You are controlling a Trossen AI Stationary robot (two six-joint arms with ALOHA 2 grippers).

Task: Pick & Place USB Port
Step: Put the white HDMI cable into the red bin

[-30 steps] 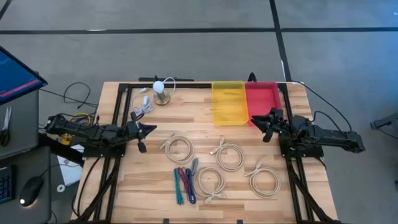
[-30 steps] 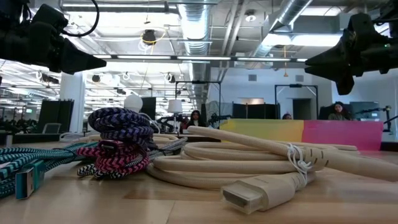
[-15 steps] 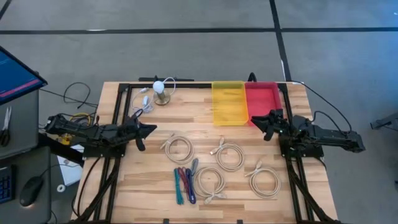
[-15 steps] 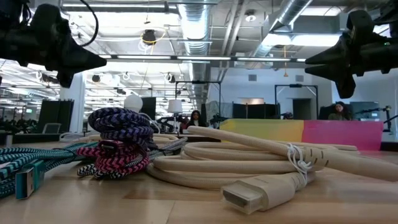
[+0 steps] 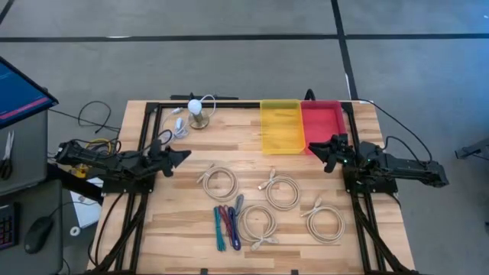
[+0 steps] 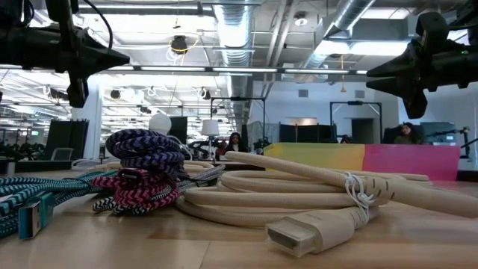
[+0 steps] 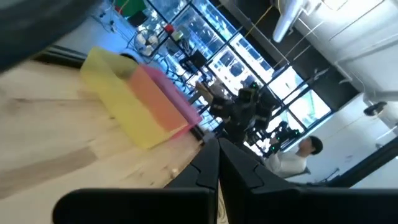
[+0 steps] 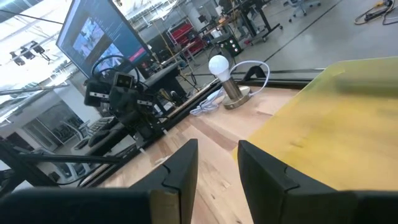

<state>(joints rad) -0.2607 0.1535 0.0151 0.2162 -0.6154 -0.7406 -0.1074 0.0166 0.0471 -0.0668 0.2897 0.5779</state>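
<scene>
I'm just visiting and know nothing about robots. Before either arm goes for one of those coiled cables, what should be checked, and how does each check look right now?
1. Left gripper empty: ok; its fingers are shut with nothing between them, at the table's left side.
2. Right gripper empty and open: ok; there is a gap between its fingers, beside the red bin.
3. Yellow bin free to receive: ok, nothing shows inside.
4. Cream cable coils reachable: ok, they lie separate on the wood.
5. Coloured braided cables untangled: cannot tell, they lie bunched together.
6. Lamp clear of the arms: ok, at the far edge.
</scene>
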